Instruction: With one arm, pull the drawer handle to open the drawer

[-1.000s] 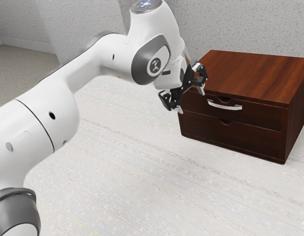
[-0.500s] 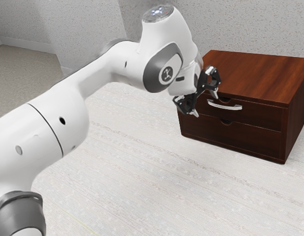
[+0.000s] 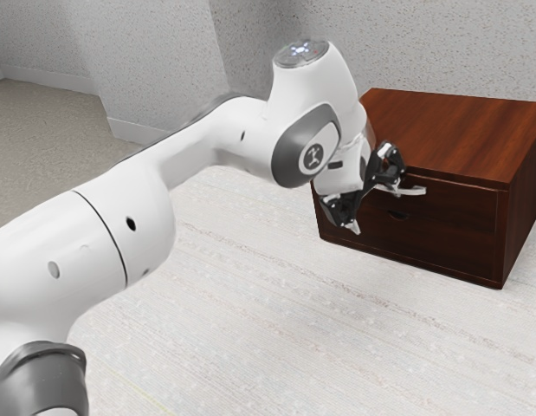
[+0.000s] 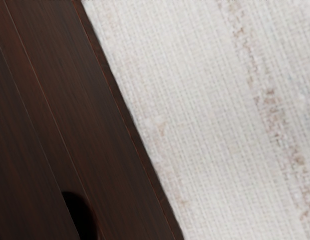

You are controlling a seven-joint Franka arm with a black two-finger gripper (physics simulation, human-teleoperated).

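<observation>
A dark wooden cabinet (image 3: 449, 130) with two drawers stands on the floor at the exterior view's right. The top drawer (image 3: 462, 204) carries a silver handle (image 3: 412, 191) and looks flush with the cabinet front. My black gripper (image 3: 371, 192) is open, right in front of that drawer, covering the handle's left end. One finger is above the handle line and the other is down by the lower drawer (image 3: 441, 241). In the wrist view the dark drawer front (image 4: 54, 125) is very close, with a dark finger recess (image 4: 77, 212) in it.
Pale carpeted floor (image 3: 276, 321) spreads wide in front of the cabinet. A speckled wall (image 3: 441, 43) runs behind it, with a wall corner (image 3: 164, 78) behind my arm. The same floor (image 4: 220, 100) lies beside the cabinet front in the wrist view.
My arm has swung toward the exterior view's right and slightly down. The open gripper went from the cabinet's left corner to the handle's left end. The drawers have not moved.
</observation>
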